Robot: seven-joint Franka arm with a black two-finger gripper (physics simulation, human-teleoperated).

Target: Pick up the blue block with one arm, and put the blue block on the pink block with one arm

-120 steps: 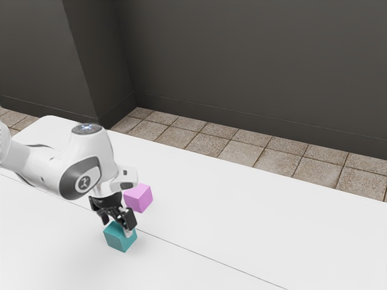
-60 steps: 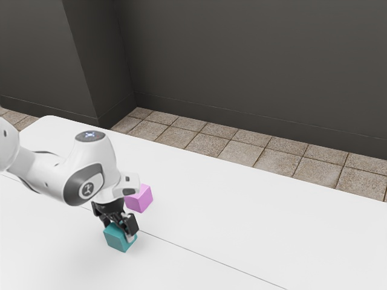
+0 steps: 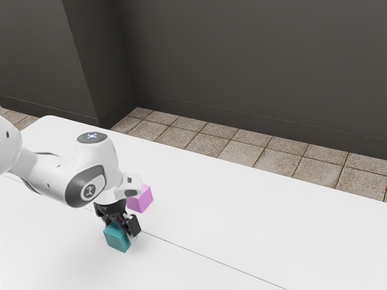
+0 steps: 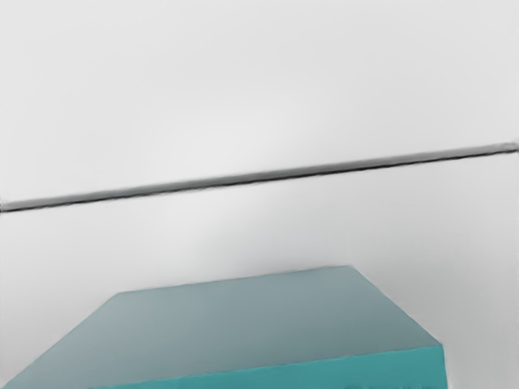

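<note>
The pincer (image 3: 123, 225) is seen down over the blue block (image 3: 115, 241), near the pink block (image 3: 141, 199); whether it is clamped cannot be told.

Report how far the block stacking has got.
Done: the gripper is down at the blue block. In hand: the pickup; the block rests on the table, not yet lifted. Left: raise it and set it on the pink block, which carries nothing.
</note>
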